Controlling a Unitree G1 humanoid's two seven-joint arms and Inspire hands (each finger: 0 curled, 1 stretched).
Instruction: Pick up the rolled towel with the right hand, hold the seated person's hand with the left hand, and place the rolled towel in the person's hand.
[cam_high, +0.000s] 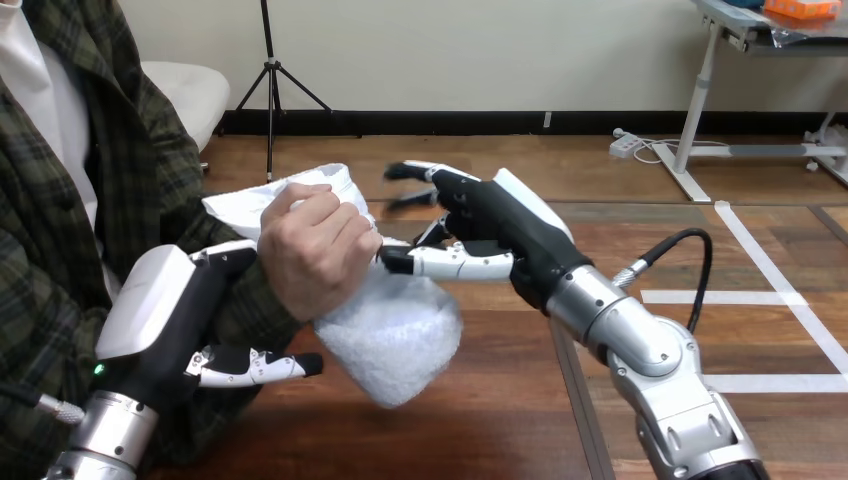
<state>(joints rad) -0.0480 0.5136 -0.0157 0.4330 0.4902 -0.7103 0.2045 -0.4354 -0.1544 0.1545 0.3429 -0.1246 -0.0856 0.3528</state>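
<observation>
Now, rolled towel (385, 335) in person's hand (315, 245).

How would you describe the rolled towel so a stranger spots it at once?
Look above the wooden table, at left, for the person's hand. The rolled towel is the white, nubbly bundle gripped in that fist, sticking out above and below it. Unlike the robot's right hand beside it, it is soft cloth.

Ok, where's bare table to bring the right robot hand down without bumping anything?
Bare table lies below the rolled towel, between the left robot hand and the right forearm. It is crowded around the towel: the person's hand grips it, with the open right robot hand close beside.
</observation>
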